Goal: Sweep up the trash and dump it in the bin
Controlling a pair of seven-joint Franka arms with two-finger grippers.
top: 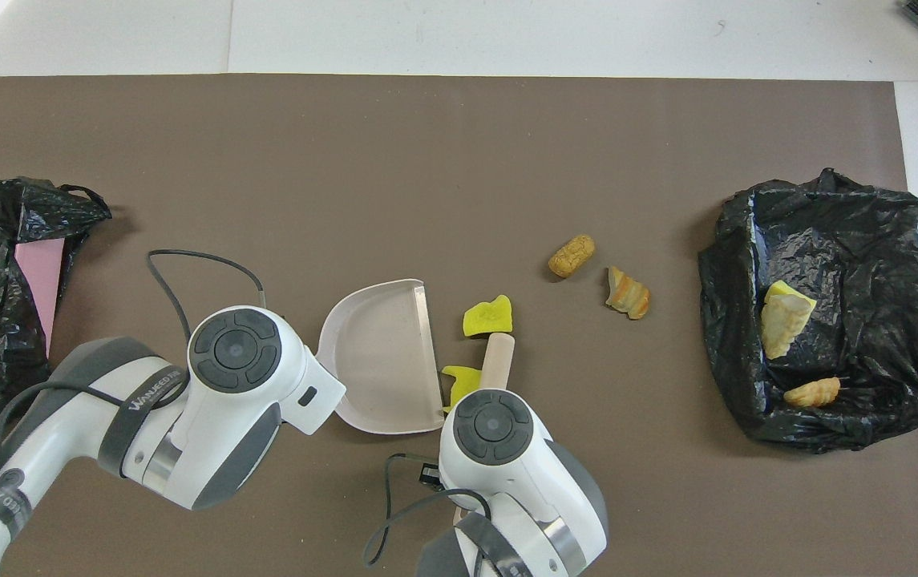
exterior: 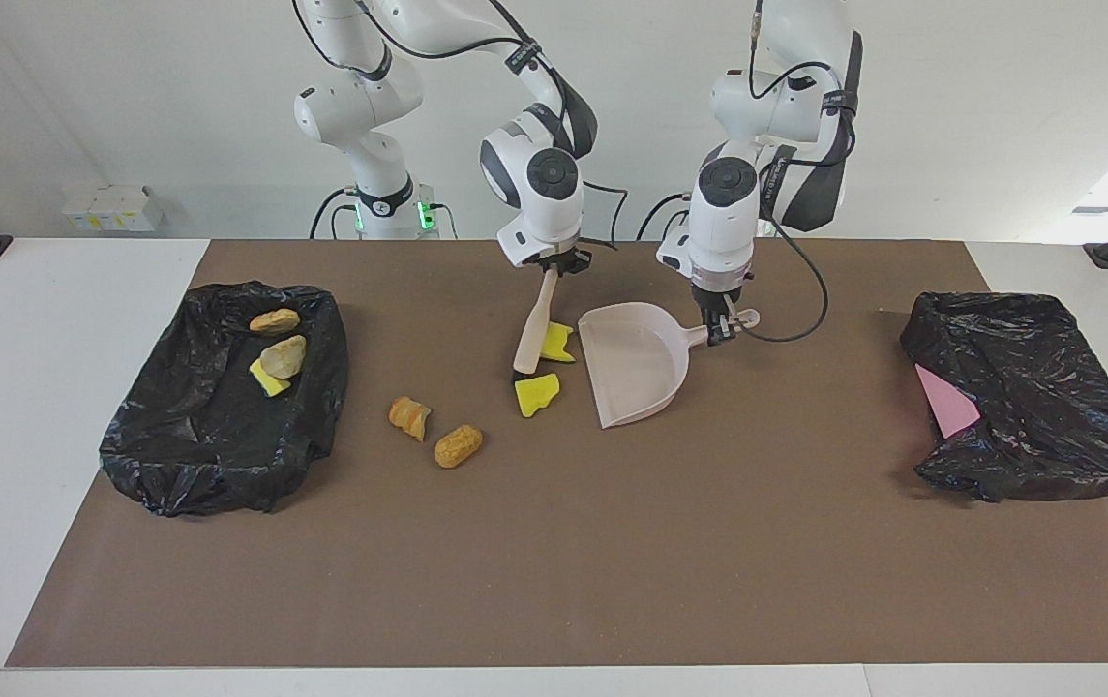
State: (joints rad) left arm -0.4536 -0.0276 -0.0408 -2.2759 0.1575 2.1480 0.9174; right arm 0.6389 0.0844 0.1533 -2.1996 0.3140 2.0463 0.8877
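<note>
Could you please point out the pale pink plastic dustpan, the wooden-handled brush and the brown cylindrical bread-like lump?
Pale pink plastic dustpan [exterior: 633, 373]: facing view, its flat bare floor.
Wooden-handled brush [exterior: 534, 329]: facing view, mid handle.
Brown cylindrical bread-like lump [top: 571, 255]: overhead view, its top middle.

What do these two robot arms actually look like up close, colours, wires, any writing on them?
Both arms are glossy white with rounded joints, dark grey bands and round dark grey caps. Black cables loop along each arm, strapped on in places. The left arm has white lettering on one dark band. Green lights glow at the bases. The left gripper and right gripper are small and black.
</note>
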